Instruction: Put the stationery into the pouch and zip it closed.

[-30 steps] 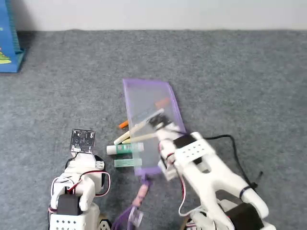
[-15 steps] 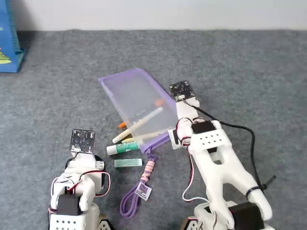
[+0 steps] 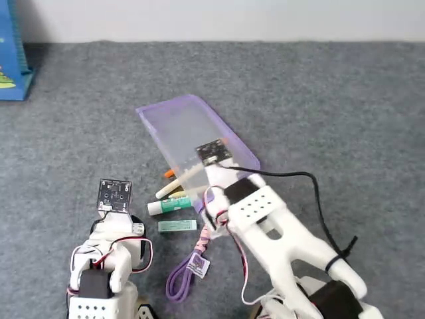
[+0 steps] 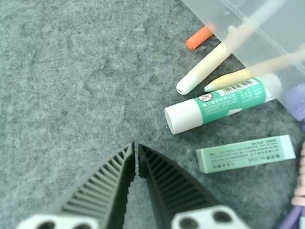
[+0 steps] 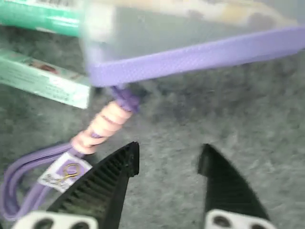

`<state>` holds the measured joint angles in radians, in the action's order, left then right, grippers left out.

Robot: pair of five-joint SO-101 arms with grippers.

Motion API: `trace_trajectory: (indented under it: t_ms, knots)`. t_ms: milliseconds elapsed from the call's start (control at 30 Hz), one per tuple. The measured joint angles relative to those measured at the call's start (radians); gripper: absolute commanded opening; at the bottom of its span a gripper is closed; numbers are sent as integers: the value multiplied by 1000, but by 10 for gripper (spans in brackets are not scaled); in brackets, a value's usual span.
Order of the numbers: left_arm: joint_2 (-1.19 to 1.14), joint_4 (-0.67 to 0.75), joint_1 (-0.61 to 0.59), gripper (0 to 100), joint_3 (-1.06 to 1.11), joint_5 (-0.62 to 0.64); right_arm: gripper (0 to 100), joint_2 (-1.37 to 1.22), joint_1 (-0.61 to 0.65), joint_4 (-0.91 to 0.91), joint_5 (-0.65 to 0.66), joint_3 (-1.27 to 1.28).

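Pouch [image 3: 178, 126] lying on table [image 3: 332, 100]. Left gripper [image 4: 135, 148] hovering near glue stick [image 4: 219, 102], fingers clenched, empty. Right gripper [image 5: 167, 157] hovering beside strap [image 5: 28, 167], fingers released.

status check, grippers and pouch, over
Left gripper shut, empty. Right gripper open, empty, at pouch corner. Pens half in, glue stick at its edge, eraser outside. Strap beside right gripper.

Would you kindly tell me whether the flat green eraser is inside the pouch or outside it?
Outside: the flat green eraser lies on the grey carpet beside the glue stick, clear of the pouch.
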<state>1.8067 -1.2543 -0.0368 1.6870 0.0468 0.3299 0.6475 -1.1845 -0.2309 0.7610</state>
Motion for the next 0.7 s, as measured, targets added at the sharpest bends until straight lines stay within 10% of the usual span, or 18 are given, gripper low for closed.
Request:
trace_trajectory:
  t_ms: [700]
  knots:
    - [0,0,0,12,0,0,266,-170,132,170,-127,-2]
